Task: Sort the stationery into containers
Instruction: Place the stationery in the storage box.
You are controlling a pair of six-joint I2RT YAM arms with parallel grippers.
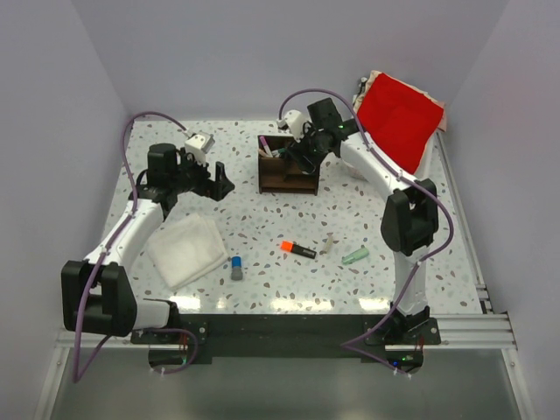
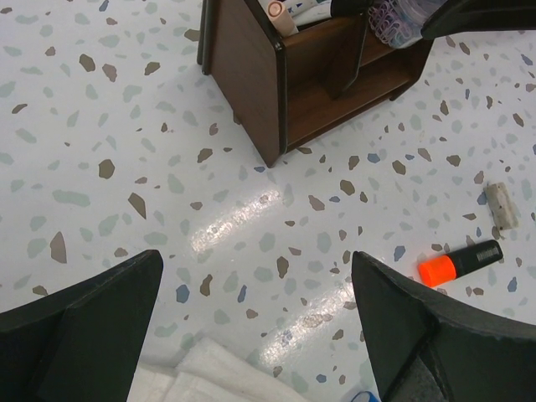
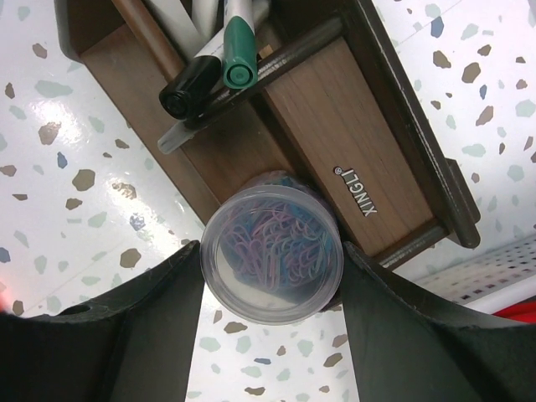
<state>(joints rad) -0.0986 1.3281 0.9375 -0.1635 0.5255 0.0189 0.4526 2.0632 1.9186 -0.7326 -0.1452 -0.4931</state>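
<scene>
Holding a pot of paper clips at the organizer

Far left: the left gripper point(image 1: 219, 182) is hanging low over the speckled table point(image 1: 245, 219), jaws spread wide, with nothing between its fingers point(image 2: 84, 327). It is pointing toward the organizer and standing well apart from it. Nearer the arm bases, a folded white cloth point(image 1: 185, 249) is lying flat beside the left arm. Just right of the cloth's near corner, a grey stick with a blue cap point(image 1: 236, 268) is lying on the table.

Centre: the dark wooden organizer point(image 1: 284, 171) is standing upright toward the back of the table. Several pens point(image 3: 226, 50) are leaning in its tall compartment, one black-capped and one green-capped among them. Toward the near edge from it, an orange-and-black highlighter point(image 1: 297, 250) is lying loose, orange end to the left. A small pale grey piece point(image 1: 329, 243) is lying near its right end. A mint-green piece point(image 1: 354, 256) is lying further right, apart from it.

Right: the right gripper point(image 1: 302, 150) is reaching down over the organizer's right half. It is pinching a clear round pot point(image 3: 272, 255) full of coloured paper clips between its fingers point(image 3: 126, 335). The pot is sitting at the organizer's low front compartment. Cannot tell whether it is resting on the wood or hanging just above it. Far right, a red cloth point(image 1: 398, 118) is lying in the back corner.
</scene>
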